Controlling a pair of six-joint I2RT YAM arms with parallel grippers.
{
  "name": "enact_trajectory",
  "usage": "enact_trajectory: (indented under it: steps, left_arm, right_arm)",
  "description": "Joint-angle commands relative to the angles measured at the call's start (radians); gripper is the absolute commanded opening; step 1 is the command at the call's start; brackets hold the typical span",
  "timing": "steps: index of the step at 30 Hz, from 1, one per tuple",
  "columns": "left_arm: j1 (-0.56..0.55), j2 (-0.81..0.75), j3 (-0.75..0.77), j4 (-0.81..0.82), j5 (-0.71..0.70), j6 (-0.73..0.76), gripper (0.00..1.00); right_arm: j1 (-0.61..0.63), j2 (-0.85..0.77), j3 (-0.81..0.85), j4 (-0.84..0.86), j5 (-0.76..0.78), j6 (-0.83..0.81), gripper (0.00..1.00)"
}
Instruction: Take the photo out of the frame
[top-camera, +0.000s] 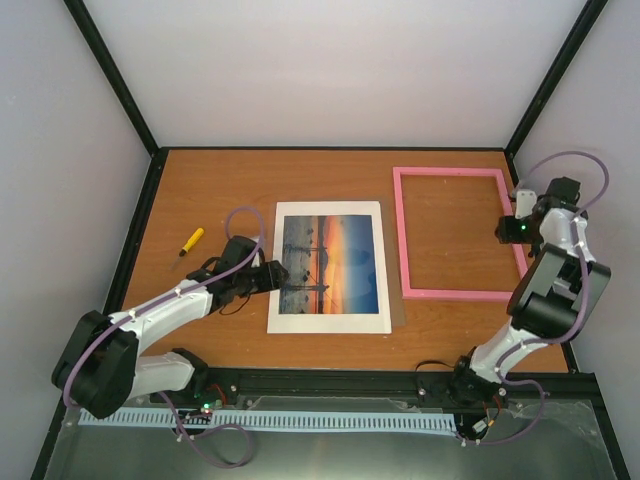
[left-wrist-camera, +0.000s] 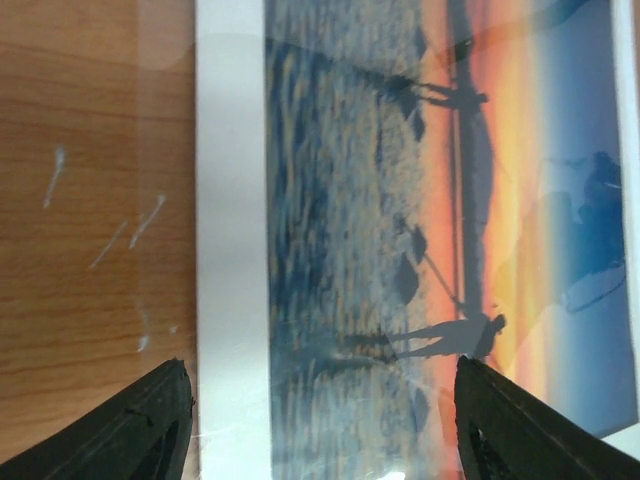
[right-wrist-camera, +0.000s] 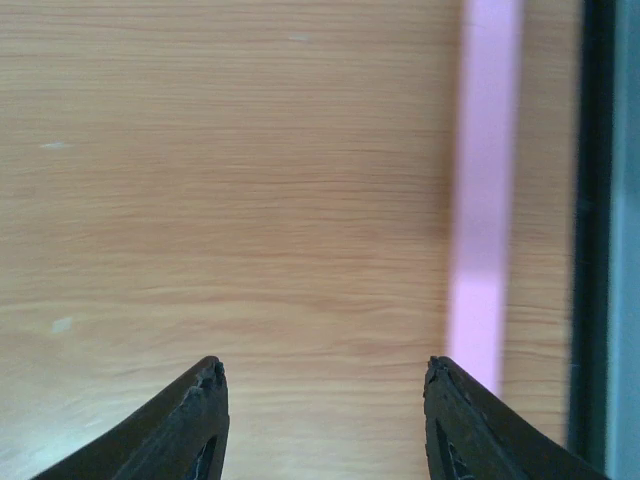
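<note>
The photo (top-camera: 330, 262), an orange sunset over blue water, lies flat in the middle of the table inside a white mat (top-camera: 330, 322). The empty pink frame (top-camera: 450, 173) lies apart from it, to the right. My left gripper (top-camera: 283, 275) is open low over the mat's left edge. In the left wrist view its fingers (left-wrist-camera: 140, 425) straddle the mat border (left-wrist-camera: 232, 250) and part of the photo (left-wrist-camera: 420, 200), holding nothing. My right gripper (top-camera: 503, 230) is open at the frame's right rail. In the right wrist view that rail (right-wrist-camera: 485, 200) runs beside the right finger, over bare wood.
A small yellow-handled tool (top-camera: 192, 241) lies on the wooden table (top-camera: 230, 190) to the left of the mat. A brown board edge (top-camera: 396, 318) shows under the mat's right side. Black rails and grey walls close in the table on three sides.
</note>
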Motion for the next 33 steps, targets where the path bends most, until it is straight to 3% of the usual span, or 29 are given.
enact_trajectory:
  steps: [1, 8, 12, 16, 22, 33]
  left_arm:
    - [-0.003, -0.015, 0.033, -0.095, -0.047, -0.025, 0.72]
    - [0.001, -0.059, 0.006, -0.134, -0.113, -0.041, 0.78]
    - [0.041, -0.058, -0.029, -0.076, -0.083, -0.027, 0.82]
    - [0.099, -0.035, -0.091, 0.024, -0.022, -0.001, 0.85]
    - [0.111, -0.033, -0.152, 0.161, 0.029, -0.022, 0.85]
    - [0.120, 0.018, -0.209, 0.271, 0.076, -0.046, 0.85]
  right_arm:
    - [0.090, -0.164, -0.097, -0.060, -0.164, -0.041, 0.52]
    - [0.433, -0.352, -0.206, -0.148, -0.369, -0.045, 0.52]
    - [0.643, -0.330, -0.206, -0.159, -0.449, -0.037, 0.50]
    - [0.803, -0.293, -0.240, -0.087, -0.403, 0.005, 0.48]
    - [0.935, -0.245, -0.349, 0.008, -0.287, 0.006, 0.44]
    - [0.950, -0.072, -0.344, 0.036, -0.146, 0.037, 0.37]
